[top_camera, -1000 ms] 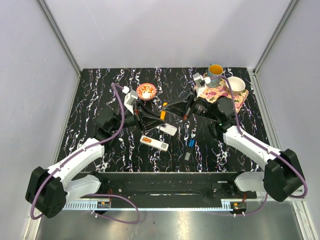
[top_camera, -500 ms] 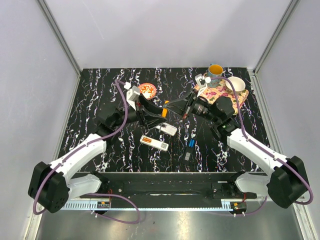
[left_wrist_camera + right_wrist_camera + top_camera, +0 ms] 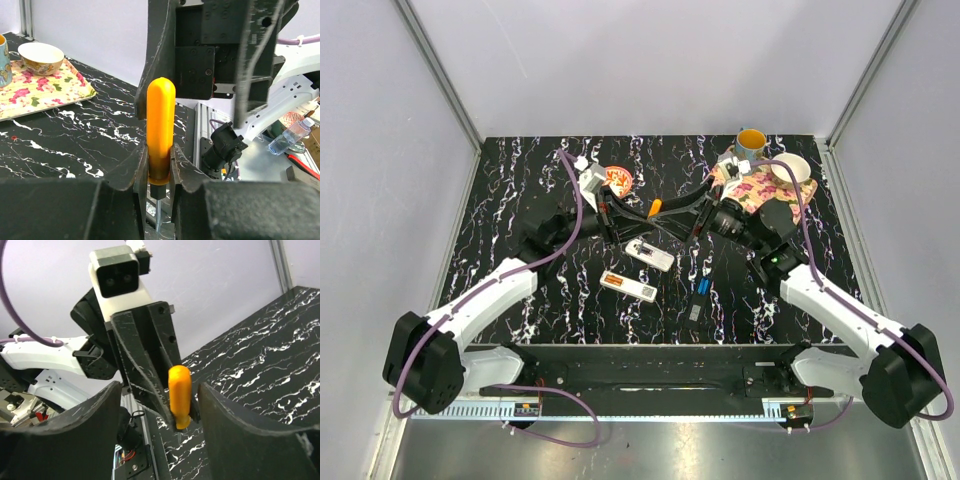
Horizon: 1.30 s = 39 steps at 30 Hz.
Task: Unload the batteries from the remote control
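Your left hand [image 3: 159, 161] was clenched on the screwdriver [image 3: 160, 125], its fingers [image 3: 131, 172] pinching the base of the orange handle with the shaft pointing down. Your right hand [image 3: 160, 390] stood open around that same handle, touching neither side of it. The two met in the air over the middle of the counter [image 3: 500, 190], toward its far edge. This looked like a pass of the tool, so you would have done best to keep the left clamp firm and draw the right hand straight back, so neither finger knocked the handle. Below, nearer the near edge, lay two white remotes. The closer remote [image 3: 628, 286] showed a battery [image 3: 614, 283] as an orange patch at its left end. The farther remote [image 3: 649, 253] showed no cell. The screwdriver's tip showed near the bottom of the left wrist view, the arms covered most of the tool from above, and whether the orange patch lay loose or seated was too small to tell.
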Available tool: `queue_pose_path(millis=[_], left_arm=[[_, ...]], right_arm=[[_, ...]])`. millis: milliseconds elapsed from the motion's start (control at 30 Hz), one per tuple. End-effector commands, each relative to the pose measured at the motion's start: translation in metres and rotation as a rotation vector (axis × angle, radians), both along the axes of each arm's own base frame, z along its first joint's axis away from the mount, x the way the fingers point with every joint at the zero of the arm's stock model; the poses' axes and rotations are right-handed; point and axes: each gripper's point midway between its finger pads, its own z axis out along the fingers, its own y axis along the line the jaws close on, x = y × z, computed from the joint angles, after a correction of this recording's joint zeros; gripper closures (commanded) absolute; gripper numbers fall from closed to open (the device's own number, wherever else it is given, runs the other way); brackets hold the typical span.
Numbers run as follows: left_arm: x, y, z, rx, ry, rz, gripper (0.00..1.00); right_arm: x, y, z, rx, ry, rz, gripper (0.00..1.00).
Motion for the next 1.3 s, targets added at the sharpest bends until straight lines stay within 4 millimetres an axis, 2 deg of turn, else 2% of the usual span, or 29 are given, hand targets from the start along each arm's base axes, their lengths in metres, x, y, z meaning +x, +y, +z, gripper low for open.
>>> queue_pose_path(millis=[0, 67, 167, 300, 533, 600, 900, 1033, 1067, 1100, 1167, 1267], left_arm=[[-0.001, 0.006, 0.032, -0.041, -0.133, 0.025, 1.0], [-0.003, 0.007, 0.033, -0.039, -0.143, 0.022, 1.0], [-0.006, 0.006, 0.034, -0.041, -0.141, 0.004, 1.0], [-0.009, 0.006, 0.034, -0.04, -0.145, -0.014, 1.0], [-0.014, 0.006, 0.032, -0.033, -0.139, -0.037, 1.0], [-0.014, 0.006, 0.03, -0.029, -0.14, -0.041, 1.0], [-0.017, 0.006, 0.026, -0.017, -0.13, -0.054, 1.0], [-0.017, 0.006, 0.022, -0.009, -0.124, -0.056, 1.0], [-0.017, 0.006, 0.021, -0.007, -0.119, -0.057, 1.0], [-0.017, 0.006, 0.021, -0.007, -0.12, -0.055, 1.0], [-0.017, 0.006, 0.019, -0.006, -0.115, -0.055, 1.0], [-0.017, 0.006, 0.018, -0.002, -0.115, -0.055, 1.0]], right_arm=[[-0.017, 0.0, 0.011, 0.011, -0.067, 0.05, 0.3], [-0.019, 0.002, 0.011, 0.01, -0.075, 0.074, 0.3], [-0.017, 0.005, 0.009, 0.012, -0.072, 0.091, 0.36], [-0.017, 0.01, 0.006, 0.006, -0.065, 0.125, 0.57], [-0.019, 0.01, 0.009, 0.022, -0.065, 0.128, 0.71], [-0.021, 0.01, 0.009, 0.025, -0.066, 0.142, 0.72], [-0.021, 0.013, 0.009, 0.029, -0.07, 0.164, 0.59], [-0.019, 0.014, 0.009, 0.029, -0.073, 0.165, 0.61], [-0.02, 0.014, 0.009, 0.029, -0.074, 0.165, 0.65], [-0.019, 0.014, 0.009, 0.028, -0.073, 0.163, 0.84], [-0.019, 0.014, 0.008, 0.026, -0.072, 0.166, 1.0], [-0.019, 0.014, 0.007, 0.022, -0.078, 0.163, 1.0]])
